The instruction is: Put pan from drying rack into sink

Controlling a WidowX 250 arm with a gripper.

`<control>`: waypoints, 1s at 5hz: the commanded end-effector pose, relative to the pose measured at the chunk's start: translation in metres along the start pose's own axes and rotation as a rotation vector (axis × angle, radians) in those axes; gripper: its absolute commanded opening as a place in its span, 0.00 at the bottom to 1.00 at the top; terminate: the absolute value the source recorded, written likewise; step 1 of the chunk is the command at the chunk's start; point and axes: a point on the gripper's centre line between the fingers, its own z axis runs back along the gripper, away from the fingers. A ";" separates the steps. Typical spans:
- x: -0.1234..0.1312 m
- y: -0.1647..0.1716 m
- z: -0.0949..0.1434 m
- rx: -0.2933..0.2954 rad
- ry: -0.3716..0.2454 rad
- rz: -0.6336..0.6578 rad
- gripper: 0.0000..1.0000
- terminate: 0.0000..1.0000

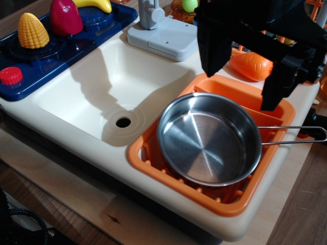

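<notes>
Gripper (244, 87) open near one pan (208, 139)

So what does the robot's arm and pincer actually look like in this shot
The pincer is all matte black, with two broad, flat, blocky fingers: a wide slab-like one and a narrower angled one. The body above them is black too, boxy with hard edges. No markings, labels or cables show on it here, and the top is cut off by the picture edge.

You've got one pan (208, 139), one drying rack (214, 201), one sink (97, 97). One corn (32, 30), one banana (97, 4), one red knob (10, 75). One faucet (162, 30).
</notes>
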 end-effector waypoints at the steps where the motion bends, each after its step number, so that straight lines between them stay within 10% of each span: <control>1: 0.000 0.000 0.000 0.000 0.000 0.000 1.00 0.00; 5: -0.020 0.048 -0.022 -0.021 -0.053 -0.016 1.00 0.00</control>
